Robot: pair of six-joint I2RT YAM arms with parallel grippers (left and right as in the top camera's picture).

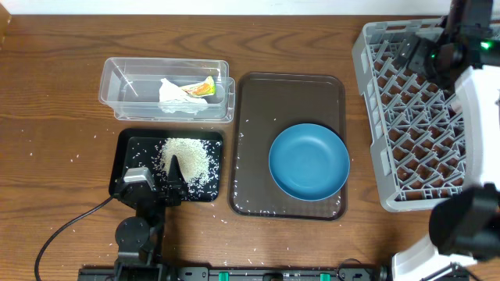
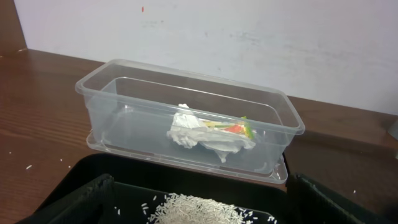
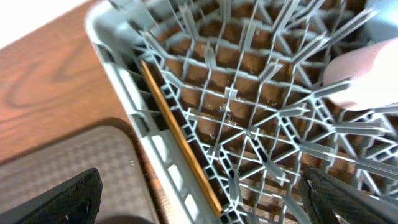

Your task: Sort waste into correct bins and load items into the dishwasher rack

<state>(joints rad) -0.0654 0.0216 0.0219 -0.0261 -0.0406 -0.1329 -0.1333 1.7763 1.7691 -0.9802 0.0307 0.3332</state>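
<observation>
The clear tub (image 1: pixel 117 90) holds the crumpled tissue (image 1: pixel 173 95) and the yellow-orange-green wrapper (image 1: pixel 203 88); both also show in the left wrist view (image 2: pixel 186 132). The rice heap (image 1: pixel 187 156) lies in the black tray (image 1: pixel 125 148). My left gripper (image 1: pixel 173 178) is open and empty just above the tray's near part, with rice (image 2: pixel 193 211) between its fingers (image 2: pixel 205 202). My right gripper (image 1: pixel 428 53) is open and empty over the grey rack (image 1: pixel 406 117). A wooden chopstick (image 3: pixel 180 140) lies in the rack along its wall. A pink shape (image 3: pixel 364 74) sits in the rack. The white cup is hidden.
A brown serving tray (image 1: pixel 258 117) stands between the black tray and the rack, with a round blue dish (image 1: pixel 308 161) on it and stray grains along its edges. Loose rice grains lie scattered on the wooden table (image 1: pixel 47 156). A cable (image 1: pixel 70 222) runs at the front left.
</observation>
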